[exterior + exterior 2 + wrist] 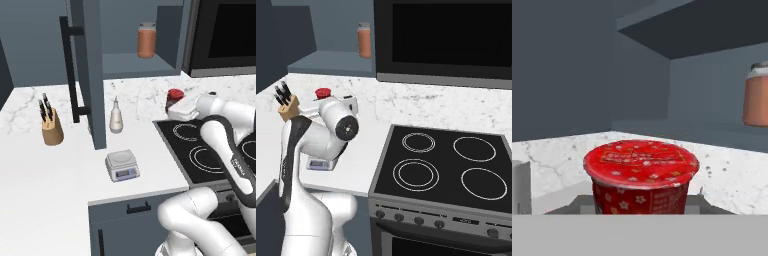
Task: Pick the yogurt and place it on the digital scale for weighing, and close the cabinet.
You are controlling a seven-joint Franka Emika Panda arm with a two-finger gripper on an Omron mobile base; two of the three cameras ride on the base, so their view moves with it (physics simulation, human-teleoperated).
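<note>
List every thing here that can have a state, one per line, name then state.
yogurt: lid sealed, upright, right in front of the hand camera, off the scale.
digital scale: nothing on its plate.
cabinet: door open.
jar: lid on, upright on the cabinet shelf.
white bottle: upright on the counter.
knife block: knives in.
gripper: at the yogurt; fingers hidden, grip unclear.

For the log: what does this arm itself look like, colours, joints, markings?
A glossy white arm of rounded, tubular segments with dark grey to black bands at the joints. A round dark joint cap shows in the right base view, and small pale lettering runs along a dark strip in the left base view. No cables visible.
</note>
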